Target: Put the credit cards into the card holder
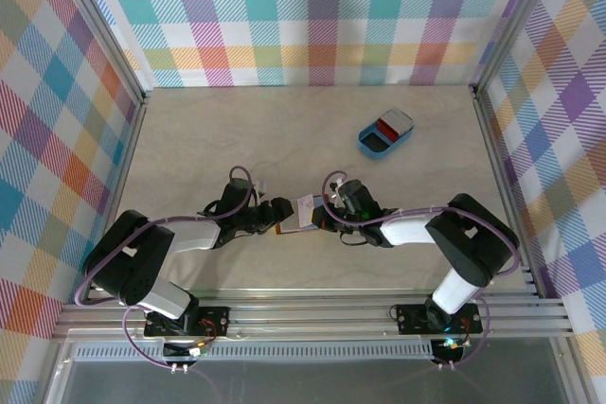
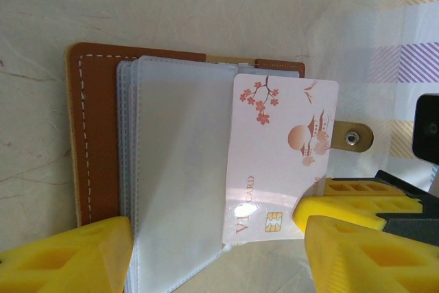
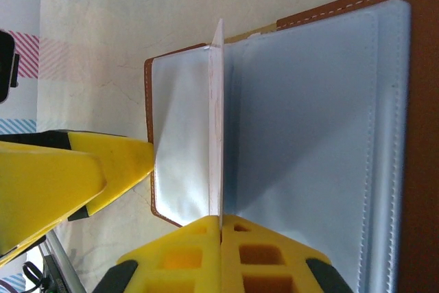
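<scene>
The brown card holder lies open on the table, its clear sleeves fanned upward. A whitish credit card with pink blossom print stands with one edge tucked at the sleeves. My right gripper is shut on that card, seen edge-on there. My left gripper is open, its yellow fingers straddling the sleeves and the card's lower end. From above, both grippers, left and right, meet at the card near the table's front middle.
A blue tray at the back right holds a red card and a whitish one. The holder's snap tab sticks out past the card. Aluminium rails and checked walls border the table.
</scene>
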Controlling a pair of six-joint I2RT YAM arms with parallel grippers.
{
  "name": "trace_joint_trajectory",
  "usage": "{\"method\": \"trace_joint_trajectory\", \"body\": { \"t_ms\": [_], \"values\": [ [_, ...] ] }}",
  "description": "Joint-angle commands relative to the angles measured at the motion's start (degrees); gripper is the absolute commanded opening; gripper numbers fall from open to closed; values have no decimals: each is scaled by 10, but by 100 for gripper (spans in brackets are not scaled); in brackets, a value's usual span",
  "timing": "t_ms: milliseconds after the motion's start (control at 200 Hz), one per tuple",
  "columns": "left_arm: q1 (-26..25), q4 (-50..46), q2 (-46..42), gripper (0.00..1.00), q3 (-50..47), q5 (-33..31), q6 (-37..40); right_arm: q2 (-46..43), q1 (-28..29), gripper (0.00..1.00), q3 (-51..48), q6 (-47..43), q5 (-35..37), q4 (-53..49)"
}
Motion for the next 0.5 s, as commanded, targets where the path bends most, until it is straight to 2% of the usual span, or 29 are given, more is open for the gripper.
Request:
{"method": "trace_joint_trajectory", "body": {
  "t_ms": [0, 495],
  "values": [
    [-5, 6, 8, 67, 5, -7, 10, 10, -2, 0, 9, 7, -3, 12],
    [-8, 0, 11, 67, 13, -10, 5, 20, -2, 0, 2, 18, -20, 19]
  ]
}}
